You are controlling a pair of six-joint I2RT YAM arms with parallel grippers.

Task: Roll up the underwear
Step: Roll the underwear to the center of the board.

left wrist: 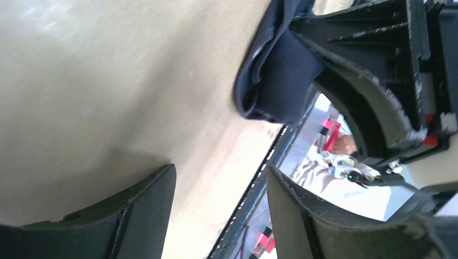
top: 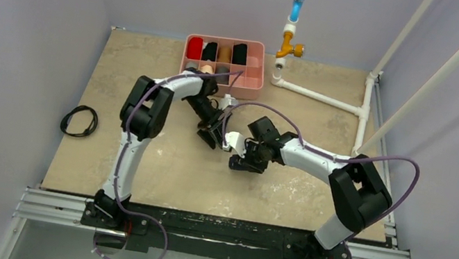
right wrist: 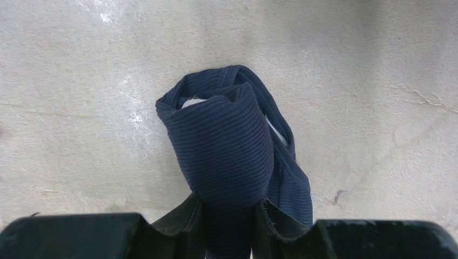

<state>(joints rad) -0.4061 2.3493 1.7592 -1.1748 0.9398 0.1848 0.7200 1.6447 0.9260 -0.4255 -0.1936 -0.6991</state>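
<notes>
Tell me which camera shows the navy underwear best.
The right wrist view: the underwear is in the middle of it, a sharp ribbed roll pinched in the right gripper. The left wrist view shows only a blurred dark fold of it; the top view is too distant to make it out.

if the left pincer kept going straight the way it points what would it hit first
Most likely the bare table beside the underwear held by the right pincer; depth is unclear, so it may graze the underwear first.
</notes>
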